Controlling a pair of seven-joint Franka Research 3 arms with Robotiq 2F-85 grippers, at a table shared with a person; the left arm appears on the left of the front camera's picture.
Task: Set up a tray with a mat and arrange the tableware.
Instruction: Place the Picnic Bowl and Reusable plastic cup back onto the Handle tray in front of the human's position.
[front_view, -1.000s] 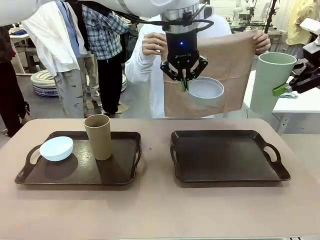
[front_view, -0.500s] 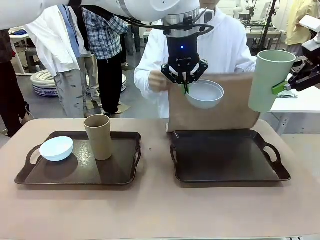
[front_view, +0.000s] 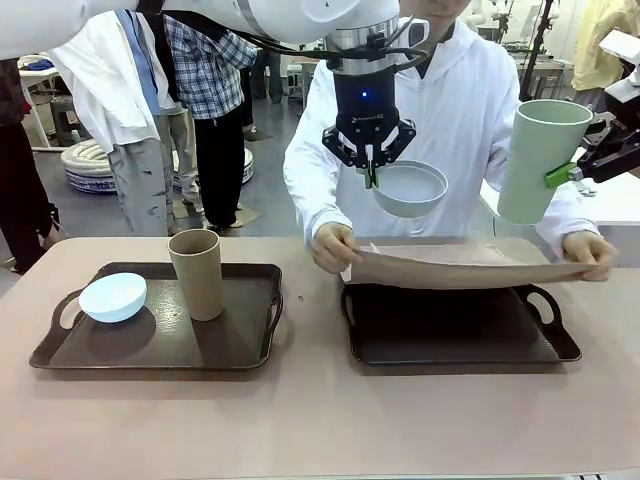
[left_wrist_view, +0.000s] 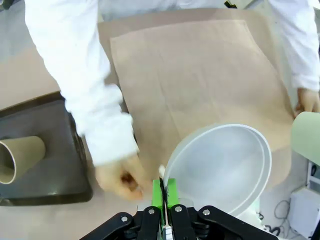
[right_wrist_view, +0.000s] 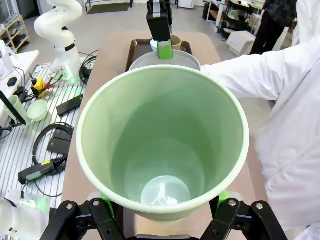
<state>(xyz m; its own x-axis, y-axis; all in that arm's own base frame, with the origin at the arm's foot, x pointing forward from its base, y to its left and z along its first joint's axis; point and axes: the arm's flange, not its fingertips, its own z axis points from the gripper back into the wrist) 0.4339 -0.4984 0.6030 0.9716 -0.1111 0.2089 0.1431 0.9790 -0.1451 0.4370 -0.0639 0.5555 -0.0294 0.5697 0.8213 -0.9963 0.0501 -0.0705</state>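
Two raised arms: left gripper (front_view: 370, 176) pinches the greyish bowl (front_view: 410, 190), right gripper (front_view: 562, 177) clasps the green cup (front_view: 540, 160).

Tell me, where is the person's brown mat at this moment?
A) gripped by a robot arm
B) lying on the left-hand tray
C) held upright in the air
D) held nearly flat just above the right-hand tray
D: the person's hands hold the mat nearly flat just over the dark tray.
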